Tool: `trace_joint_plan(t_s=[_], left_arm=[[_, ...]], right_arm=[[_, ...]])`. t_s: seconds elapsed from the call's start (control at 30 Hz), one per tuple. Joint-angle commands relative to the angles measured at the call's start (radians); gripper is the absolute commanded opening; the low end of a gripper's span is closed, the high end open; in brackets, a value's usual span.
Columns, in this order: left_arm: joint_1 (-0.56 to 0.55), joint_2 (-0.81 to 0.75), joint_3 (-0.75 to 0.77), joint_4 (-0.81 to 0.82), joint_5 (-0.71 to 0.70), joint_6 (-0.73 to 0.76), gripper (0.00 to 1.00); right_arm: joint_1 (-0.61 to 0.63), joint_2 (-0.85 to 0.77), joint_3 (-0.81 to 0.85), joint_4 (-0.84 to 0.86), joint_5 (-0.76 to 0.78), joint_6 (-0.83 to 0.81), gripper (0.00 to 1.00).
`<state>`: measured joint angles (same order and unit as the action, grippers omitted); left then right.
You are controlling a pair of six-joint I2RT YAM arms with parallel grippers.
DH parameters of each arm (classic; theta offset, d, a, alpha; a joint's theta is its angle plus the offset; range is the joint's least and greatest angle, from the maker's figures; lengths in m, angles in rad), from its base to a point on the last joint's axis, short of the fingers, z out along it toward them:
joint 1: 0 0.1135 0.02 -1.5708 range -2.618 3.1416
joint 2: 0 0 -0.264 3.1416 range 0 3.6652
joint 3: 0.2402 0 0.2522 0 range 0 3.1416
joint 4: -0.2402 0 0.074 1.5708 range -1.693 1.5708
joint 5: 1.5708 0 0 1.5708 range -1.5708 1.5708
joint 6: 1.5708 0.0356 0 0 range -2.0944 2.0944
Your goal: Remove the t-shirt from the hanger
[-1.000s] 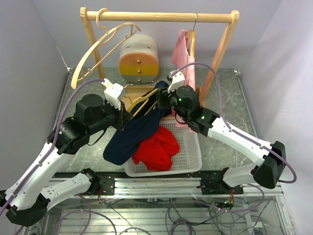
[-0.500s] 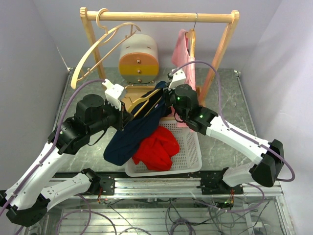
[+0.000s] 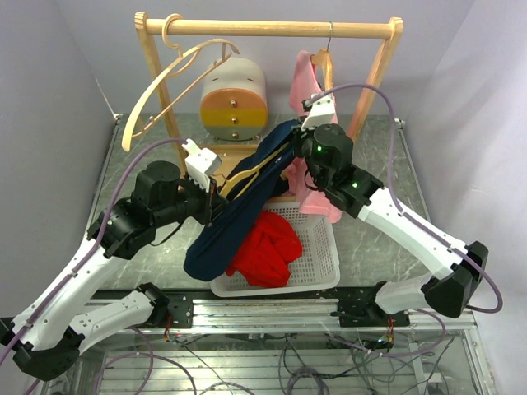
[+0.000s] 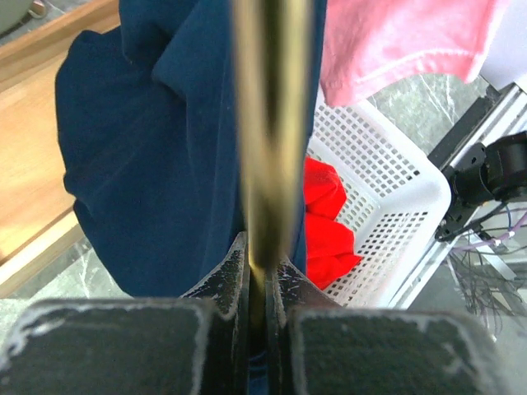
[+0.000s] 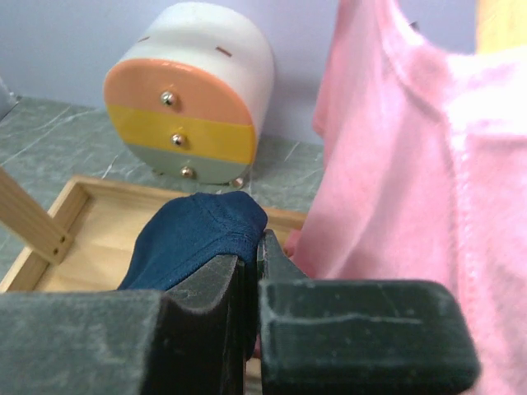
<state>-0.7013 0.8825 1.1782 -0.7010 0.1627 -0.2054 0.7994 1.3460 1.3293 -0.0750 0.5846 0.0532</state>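
A navy t-shirt [image 3: 239, 218] hangs on a wooden hanger [image 3: 247, 174] held in the air over the basket. My left gripper [image 3: 216, 200] is shut on the hanger's wooden bar [image 4: 268, 123], which runs straight up from between the jaws, with the navy cloth [image 4: 148, 148] draped to its left. My right gripper [image 3: 296, 156] is shut on a fold of the t-shirt [image 5: 193, 239] at its upper end, holding that end raised beside the pink garment. The shirt stretches between the two grippers, its lower part hanging down.
A white basket [image 3: 317, 247] with a red garment [image 3: 263, 247] sits below the shirt. A wooden rack [image 3: 272, 29] carries a pink shirt [image 3: 309, 90] and an empty hanger [image 3: 156, 90]. A small round drawer chest [image 3: 233, 99] stands behind.
My right gripper shut on the navy cloth and rose up and to the right, pulling that end along the hanger. The left arm shifted slightly right with the hanger.
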Motion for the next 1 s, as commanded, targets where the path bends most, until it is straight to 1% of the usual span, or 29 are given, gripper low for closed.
trace_joint_plan(t_s=[0.0, 0.13, 0.3, 0.5, 0.63, 0.97], left_arm=[[-0.002, -0.018, -0.034, -0.091, 0.114, 0.024, 0.07], [-0.002, -0.035, -0.044, -0.092, 0.138, 0.033, 0.07], [-0.002, -0.053, -0.047, -0.074, 0.196, 0.046, 0.07], [-0.002, -0.076, -0.024, -0.093, 0.155, 0.051, 0.07], [-0.003, -0.083, -0.008, -0.082, 0.121, 0.039, 0.07], [-0.002, -0.069, 0.058, 0.07, 0.06, 0.007, 0.07]], right_arm=[[-0.065, 0.037, 0.084, 0.02, 0.106, -0.033, 0.0], [-0.103, 0.069, 0.094, -0.023, 0.132, 0.003, 0.0], [-0.148, 0.089, 0.067, -0.08, 0.117, 0.065, 0.0], [-0.177, 0.066, 0.0, -0.091, 0.102, 0.115, 0.0], [-0.181, 0.041, -0.045, -0.097, 0.054, 0.144, 0.0], [-0.181, -0.001, -0.154, -0.096, -0.166, 0.215, 0.0]])
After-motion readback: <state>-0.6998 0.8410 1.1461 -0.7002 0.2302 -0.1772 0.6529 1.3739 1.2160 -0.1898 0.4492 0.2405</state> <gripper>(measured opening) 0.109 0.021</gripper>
